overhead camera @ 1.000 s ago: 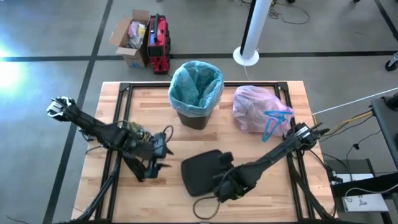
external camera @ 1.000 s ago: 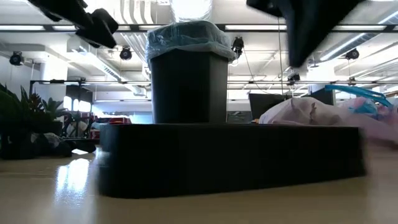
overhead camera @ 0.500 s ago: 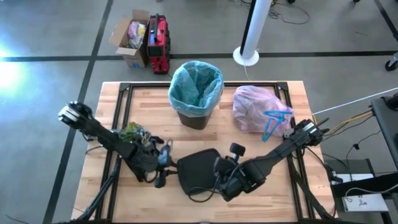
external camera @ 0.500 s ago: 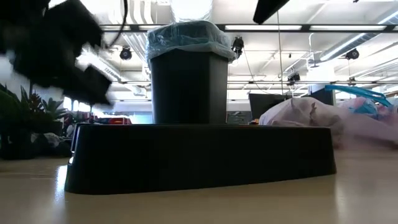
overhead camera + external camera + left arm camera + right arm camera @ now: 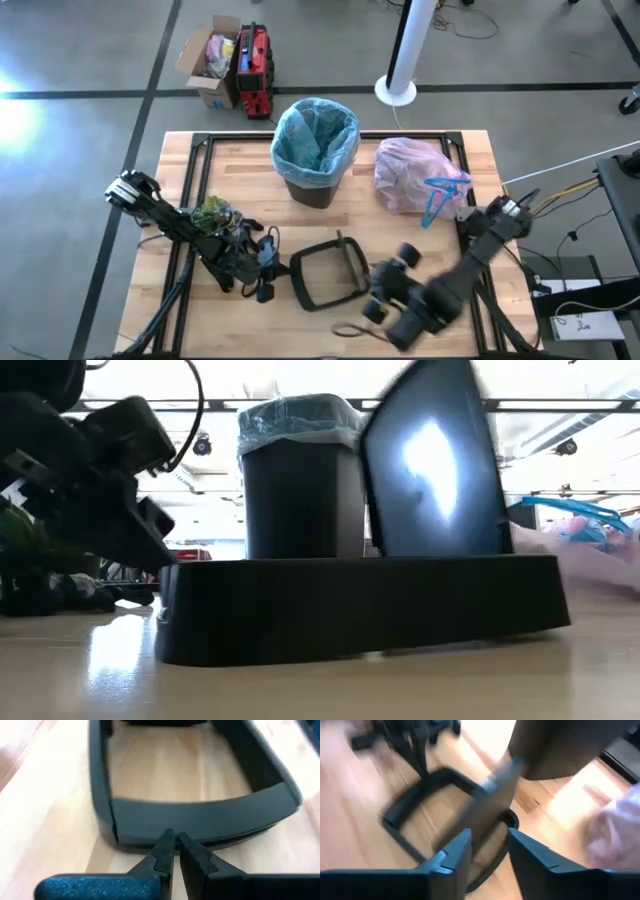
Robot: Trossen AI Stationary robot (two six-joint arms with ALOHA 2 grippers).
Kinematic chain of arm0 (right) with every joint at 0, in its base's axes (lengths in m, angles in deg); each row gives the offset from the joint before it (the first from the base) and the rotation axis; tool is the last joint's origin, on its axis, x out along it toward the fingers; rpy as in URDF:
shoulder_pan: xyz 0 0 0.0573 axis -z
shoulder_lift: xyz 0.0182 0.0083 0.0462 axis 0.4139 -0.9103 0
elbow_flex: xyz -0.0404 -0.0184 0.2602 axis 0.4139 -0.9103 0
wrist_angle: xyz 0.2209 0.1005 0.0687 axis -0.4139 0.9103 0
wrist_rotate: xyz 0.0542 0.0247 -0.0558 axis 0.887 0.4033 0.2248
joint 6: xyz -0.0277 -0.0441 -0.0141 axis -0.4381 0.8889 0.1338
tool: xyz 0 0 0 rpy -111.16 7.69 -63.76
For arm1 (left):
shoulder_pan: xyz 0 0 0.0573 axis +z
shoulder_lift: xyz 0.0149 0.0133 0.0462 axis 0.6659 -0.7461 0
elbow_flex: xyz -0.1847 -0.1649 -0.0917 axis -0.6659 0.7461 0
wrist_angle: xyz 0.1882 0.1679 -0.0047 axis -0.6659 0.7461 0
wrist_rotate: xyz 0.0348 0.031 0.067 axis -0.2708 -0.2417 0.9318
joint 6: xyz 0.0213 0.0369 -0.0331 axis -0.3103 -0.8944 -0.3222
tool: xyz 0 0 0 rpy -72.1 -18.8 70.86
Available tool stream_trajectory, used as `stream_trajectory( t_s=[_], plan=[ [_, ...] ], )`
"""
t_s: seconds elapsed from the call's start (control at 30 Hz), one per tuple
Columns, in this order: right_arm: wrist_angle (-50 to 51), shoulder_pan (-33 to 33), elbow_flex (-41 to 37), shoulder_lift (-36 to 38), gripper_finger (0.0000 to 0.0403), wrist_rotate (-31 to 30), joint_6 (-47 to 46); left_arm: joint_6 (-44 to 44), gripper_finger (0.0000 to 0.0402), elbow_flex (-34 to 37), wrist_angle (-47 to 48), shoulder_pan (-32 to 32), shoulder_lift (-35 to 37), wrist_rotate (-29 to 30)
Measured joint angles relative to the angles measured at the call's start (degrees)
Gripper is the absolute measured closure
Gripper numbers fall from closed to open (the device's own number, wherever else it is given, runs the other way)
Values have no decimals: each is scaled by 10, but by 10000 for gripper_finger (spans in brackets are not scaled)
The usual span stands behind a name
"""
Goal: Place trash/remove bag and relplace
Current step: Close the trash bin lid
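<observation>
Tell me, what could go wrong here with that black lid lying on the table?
1. The left gripper is shut right at the lid's rim with nothing between its fingers, so it may only shove the lid across the wood, perhaps toward the bin.
2. The lid's flap stands tipped up; it could swing down and jolt the lid while the open right gripper is close by.

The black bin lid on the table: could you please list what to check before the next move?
1. Black plastic lid frame flat on wooden table: ok.
2. Its swing flap level: not ok, tipped up.
3. Left gripper shut at the frame's rim, holding it: not ok, nothing between its fingers.
4. Right gripper open: ok.
5. Black bin wearing light blue liner: ok.
6. Pink-lavender plastic bag out, on table: ok.
</observation>
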Motion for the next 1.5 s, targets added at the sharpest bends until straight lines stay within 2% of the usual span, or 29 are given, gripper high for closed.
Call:
stream_trajectory(
  t_s=[0.1, 0.17, 0.23, 0.33, 0.47, 0.6, 0.8, 0.9, 1.0, 1.17, 1.2, 1.33, 1.5],
  plan=[
    [15, -51, -14, -1, 248, -79, -159, 31, 391, 5, 42, 0, 26, 0],
    [-24, -65, -30, -14, 223, -93, -207, 39, 391, 5, 60, 1, 36, 13],
    [-88, -68, -48, -40, 202, -71, -200, 39, 391, 5, 51, 3, 47, 44],
    [-155, -66, -65, -82, 177, -52, -175, 39, 391, 7, 66, 10, 47, 56],
    [-157, -53, -65, -123, 157, -85, -241, 74, 391, 5, 57, 12, 48, 56],
    [-149, -28, -66, -159, 156, -117, -272, 112, 391, 4, 58, 12, 50, 41],
    [-98, -8, -66, -168, 187, -132, -335, 126, 391, -19, 96, 11, 68, -39],
    [-63, -7, -66, -167, 212, -131, -326, 114, 391, -46, 166, 10, 91, -49],
    [2, -6, -67, -153, 258, -118, -336, 72, 391, -76, 246, 10, 122, -46],
    [69, 11, -67, -111, 377, -114, -329, 2, 390, -117, 384, 10, 178, -16],
    [74, 15, -67, -99, 389, -113, -322, -9, 390, -123, 414, 10, 191, -6],
    [76, 31, -66, -35, 390, -119, -262, -36, 390, -152, 521, 10, 241, 28],
    [73, 35, -34, 75, 399, -179, -150, -37, 390, -182, 601, 10, 315, 88]
  ],
)
